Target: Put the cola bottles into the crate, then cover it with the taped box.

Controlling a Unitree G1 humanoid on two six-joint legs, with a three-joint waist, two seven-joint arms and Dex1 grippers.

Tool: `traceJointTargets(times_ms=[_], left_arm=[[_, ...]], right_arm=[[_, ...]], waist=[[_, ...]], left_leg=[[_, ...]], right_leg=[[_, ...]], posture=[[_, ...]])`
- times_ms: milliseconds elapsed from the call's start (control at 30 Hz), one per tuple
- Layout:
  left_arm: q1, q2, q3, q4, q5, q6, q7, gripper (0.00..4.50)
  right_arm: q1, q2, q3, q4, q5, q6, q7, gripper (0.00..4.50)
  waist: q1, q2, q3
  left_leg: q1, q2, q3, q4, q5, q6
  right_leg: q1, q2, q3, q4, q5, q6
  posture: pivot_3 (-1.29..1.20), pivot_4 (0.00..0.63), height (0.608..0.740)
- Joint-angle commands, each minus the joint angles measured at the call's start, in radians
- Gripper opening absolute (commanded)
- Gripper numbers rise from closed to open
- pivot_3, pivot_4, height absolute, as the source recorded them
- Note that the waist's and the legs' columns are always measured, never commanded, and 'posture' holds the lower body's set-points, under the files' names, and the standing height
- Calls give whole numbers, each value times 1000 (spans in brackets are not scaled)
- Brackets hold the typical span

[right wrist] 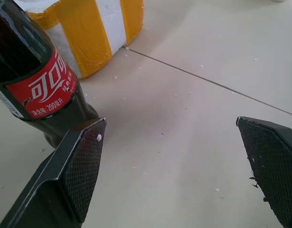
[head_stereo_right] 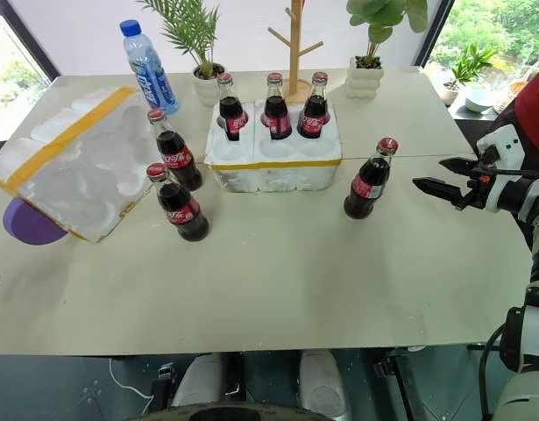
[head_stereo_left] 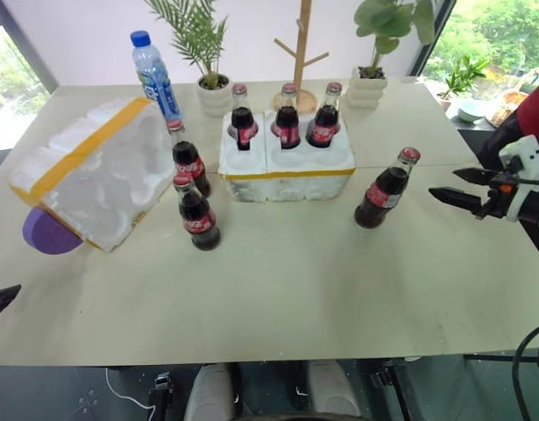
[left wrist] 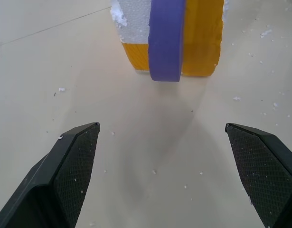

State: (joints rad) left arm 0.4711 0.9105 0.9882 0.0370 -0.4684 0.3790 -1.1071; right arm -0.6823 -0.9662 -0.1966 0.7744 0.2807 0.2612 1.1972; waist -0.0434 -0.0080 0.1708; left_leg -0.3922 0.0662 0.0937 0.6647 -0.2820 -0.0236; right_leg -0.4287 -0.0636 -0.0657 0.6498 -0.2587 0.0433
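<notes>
While three cola bottles [head_stereo_left: 287, 117] stand seated in the far row of the crate [head_stereo_left: 287, 163], its near row of holes stands empty, and the yellow strip along its upper edge faces the robot. Just ahead of the right tool [head_stereo_right: 453, 186], whose two black fingers stand spread wide and hold nothing, a fourth cola bottle [head_stereo_right: 368, 180] stands alone on the counter [head_stereo_left: 278, 289], a little apart from the crate's right end. In the right wrist view that bottle [right wrist: 36, 85] is cut off above its red label and its base is partly covered by one finger pad [right wrist: 81, 171]; whether pad and glass touch cannot be told. Beyond the crate from the right tool, two more cola bottles [head_stereo_left: 195, 189] stand close together on the counter between the crate and the taped box [head_stereo_left: 94, 171]. That box lies tilted with its moulded hollows facing up and a yellow band across it, and part of a purple disc [head_stereo_left: 48, 232] pokes out from under its near corner, the rest hidden. The left tool [left wrist: 164, 175] is likewise released, fingers wide, with the purple disc and the box's yellow corner straight ahead of it; from the head cameras just one dark fingertip [head_stereo_left: 2, 298] pokes in at the frame edge.
</notes>
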Motion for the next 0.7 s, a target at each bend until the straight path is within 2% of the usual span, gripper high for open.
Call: traceJointTargets(times_ms=[33, 467, 533, 700], left_arm=[[3, 8, 36, -9, -8, -14, 3, 4440], [-14, 32, 57, -34, -43, 73, 16, 4440], [-29, 38, 67, -65, -69, 99, 18, 4440], [-71, 67, 104, -201, -186, 231, 10, 4440]], right_arm=[[-28, -9, -17, -1, 2, -17, -1, 4500], [-32, -2, -27, 1, 21, 27, 5, 4500], [-29, -12, -24, 0, 20, 18, 25, 4500], [-128, -82, -31, -5, 57, 140, 123, 4500]], waist=[[0, 0, 0], [0, 0, 0], [0, 0, 0], [1, 0, 0]], left_leg=[[0, 0, 0, 0, 0, 0], [1, 1, 6, 0, 0, 0], [1, 1, 6, 0, 0, 0], [1, 1, 7, 0, 0, 0]], right_leg=[[0, 0, 0, 0, 0, 0], [-1, 0, 2, 0, 0, 0], [-1, 0, 2, 0, 0, 0], [-1, 0, 4, 1, 0, 0]], posture=[[0, 150, 740], [0, 150, 740], [0, 150, 740], [0, 150, 740]])
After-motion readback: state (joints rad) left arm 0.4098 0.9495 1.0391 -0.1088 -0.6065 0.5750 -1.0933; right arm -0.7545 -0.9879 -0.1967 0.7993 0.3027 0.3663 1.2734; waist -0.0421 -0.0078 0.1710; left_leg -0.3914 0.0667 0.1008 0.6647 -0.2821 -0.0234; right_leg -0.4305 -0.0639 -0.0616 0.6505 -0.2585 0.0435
